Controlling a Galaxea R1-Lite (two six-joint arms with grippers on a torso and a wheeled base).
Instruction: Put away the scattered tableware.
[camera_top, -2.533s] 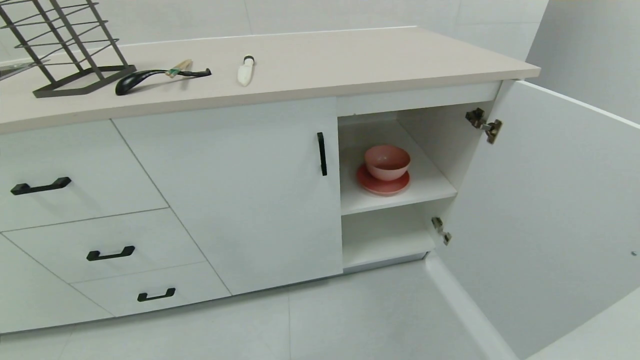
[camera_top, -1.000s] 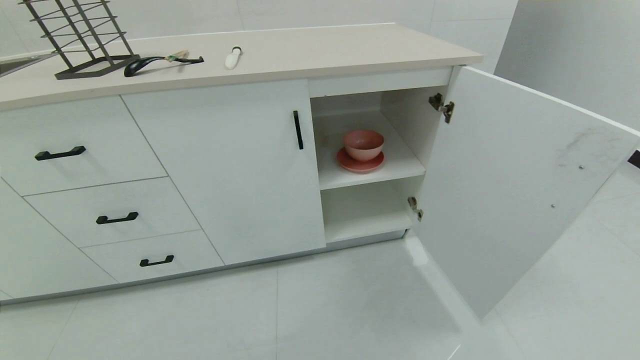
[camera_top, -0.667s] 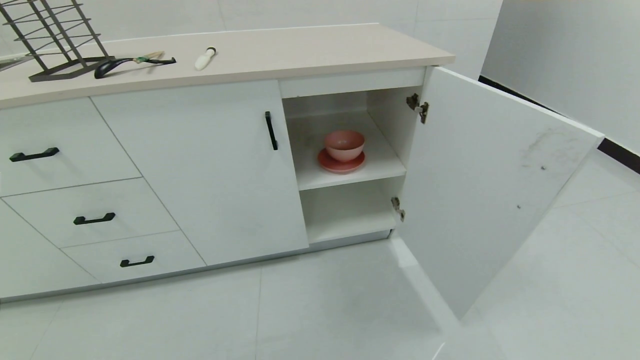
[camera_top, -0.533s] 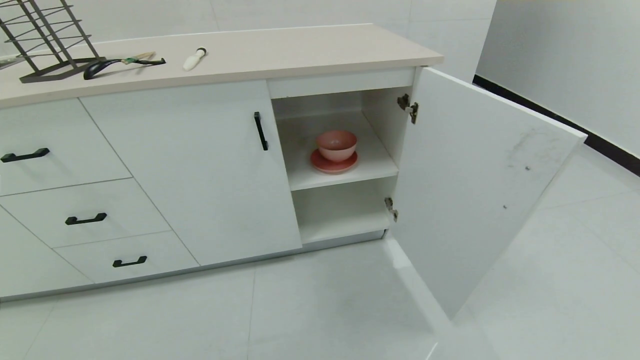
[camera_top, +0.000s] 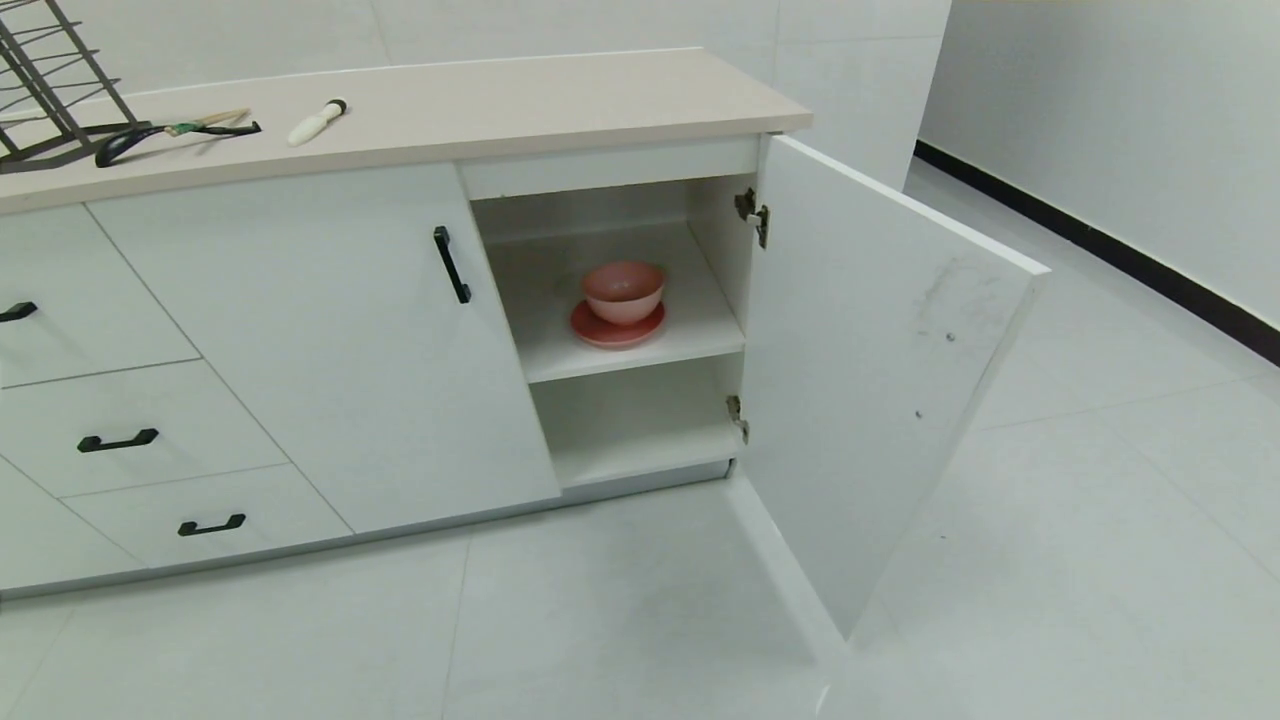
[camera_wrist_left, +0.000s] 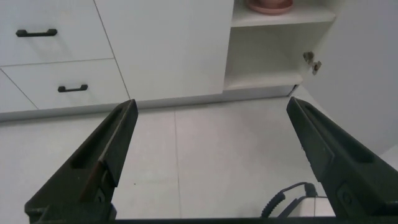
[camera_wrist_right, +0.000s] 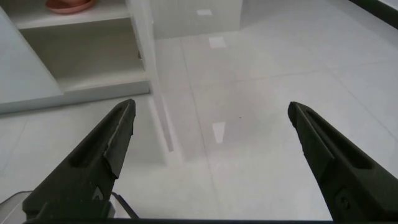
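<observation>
Left wrist view: left claw (camera_wrist_left: 211, 102) spread wide above floor (camera_wrist_left: 205, 162); right claw (camera_wrist_right: 211, 104) likewise.

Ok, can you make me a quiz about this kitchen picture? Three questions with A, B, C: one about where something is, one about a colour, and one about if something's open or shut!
1. Where is the pink bowl?
A) on the countertop
B) on the red plate on the upper shelf
C) on the floor

2. What colour is the handle of the closed door?
A) gold
B) blue
C) black

3. How is the right cabinet door?
A) swung open
B) shut
C) lying flat on the floor

Answers:
1 B, the bowl sits on the plate on that shelf.
2 C, the handle is a black bar.
3 A, it stands swung out, so the bowl inside shows.
</observation>
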